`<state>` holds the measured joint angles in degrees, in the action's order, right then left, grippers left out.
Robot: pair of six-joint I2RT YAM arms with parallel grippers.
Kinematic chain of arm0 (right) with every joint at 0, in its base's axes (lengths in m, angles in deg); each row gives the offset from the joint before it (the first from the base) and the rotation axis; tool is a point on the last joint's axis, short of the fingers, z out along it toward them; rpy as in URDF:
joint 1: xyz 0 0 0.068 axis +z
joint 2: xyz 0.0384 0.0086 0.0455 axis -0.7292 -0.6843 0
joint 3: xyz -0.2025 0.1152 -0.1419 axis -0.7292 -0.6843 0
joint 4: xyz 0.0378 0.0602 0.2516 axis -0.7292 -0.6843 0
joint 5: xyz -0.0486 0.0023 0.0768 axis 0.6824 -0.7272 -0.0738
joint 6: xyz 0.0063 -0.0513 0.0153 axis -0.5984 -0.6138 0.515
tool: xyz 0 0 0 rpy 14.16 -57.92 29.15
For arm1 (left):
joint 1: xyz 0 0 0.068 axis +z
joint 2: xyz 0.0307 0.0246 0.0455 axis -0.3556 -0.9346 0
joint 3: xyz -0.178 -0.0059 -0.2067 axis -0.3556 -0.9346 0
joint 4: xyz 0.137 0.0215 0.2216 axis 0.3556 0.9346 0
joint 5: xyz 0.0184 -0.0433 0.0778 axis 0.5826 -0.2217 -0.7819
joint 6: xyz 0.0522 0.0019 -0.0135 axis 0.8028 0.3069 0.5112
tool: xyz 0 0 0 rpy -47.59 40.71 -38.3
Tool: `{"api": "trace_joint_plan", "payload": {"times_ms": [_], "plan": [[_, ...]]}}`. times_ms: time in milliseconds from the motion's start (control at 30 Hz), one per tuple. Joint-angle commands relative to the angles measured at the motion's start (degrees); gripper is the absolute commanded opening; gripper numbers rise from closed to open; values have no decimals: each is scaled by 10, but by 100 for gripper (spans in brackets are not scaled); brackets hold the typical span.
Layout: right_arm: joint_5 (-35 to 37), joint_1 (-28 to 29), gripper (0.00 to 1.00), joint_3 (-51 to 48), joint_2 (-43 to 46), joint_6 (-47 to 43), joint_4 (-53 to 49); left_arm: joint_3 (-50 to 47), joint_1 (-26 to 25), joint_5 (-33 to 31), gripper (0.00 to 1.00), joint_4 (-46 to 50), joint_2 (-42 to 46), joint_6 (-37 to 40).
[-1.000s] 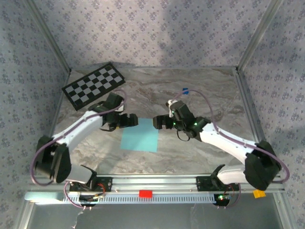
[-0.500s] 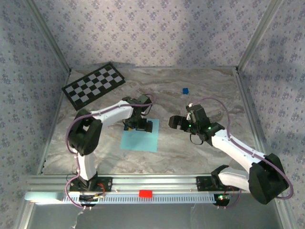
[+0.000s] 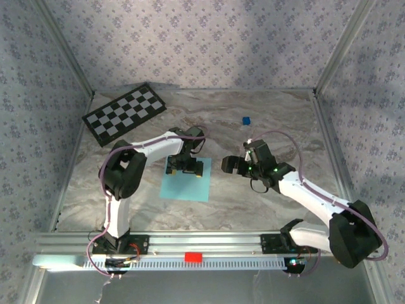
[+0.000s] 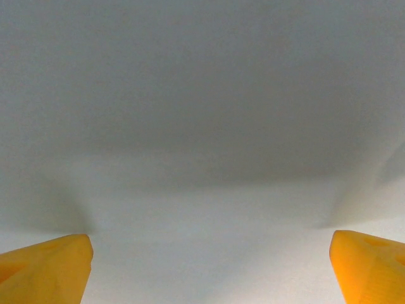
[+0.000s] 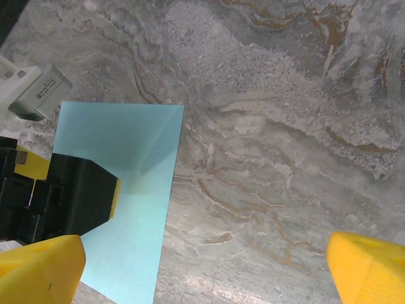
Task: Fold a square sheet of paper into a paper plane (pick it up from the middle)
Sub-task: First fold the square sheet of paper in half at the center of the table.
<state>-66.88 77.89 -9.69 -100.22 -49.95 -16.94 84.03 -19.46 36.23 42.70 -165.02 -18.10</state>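
Within the last second the left gripper (image 3: 185,169) has swung in from beside the far-left corner of the square sheet of paper (image 3: 183,189). The sheet's far half now lies directly beneath it. The right gripper (image 3: 226,165) has pulled back, leaving the sheet's edge clear to its left.

My left arm (image 3: 149,147) and right arm (image 3: 310,193) have smooth white shells on the long links and bulky black housings at the joints. A thin purple cable (image 3: 288,136) loops along each one. My left gripper (image 3: 185,166) and right gripper (image 3: 226,164) are boxy black blocks, and their fingers (image 4: 44,269) are yellow-orange wedges with blunt pointed tips. Small green lights (image 3: 253,168) glow at my right wrist.
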Motion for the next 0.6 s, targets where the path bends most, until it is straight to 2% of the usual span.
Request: {"api": "trace_joint_plan", "payload": {"times_ms": [0,267,433,567], "plan": [[-7,7,100,-3,-10,8,3,14,-6,-13,96,23,-17,-16],[0,9,100,0,-23,14,-4,21,-10,-15,96,26,-32,-22],[3,11,100,2,-18,15,-7,53,-14,-38,96,55,-10,-30],[5,11,100,2,-15,14,-9,54,-15,-30,96,40,9,-35]]}}
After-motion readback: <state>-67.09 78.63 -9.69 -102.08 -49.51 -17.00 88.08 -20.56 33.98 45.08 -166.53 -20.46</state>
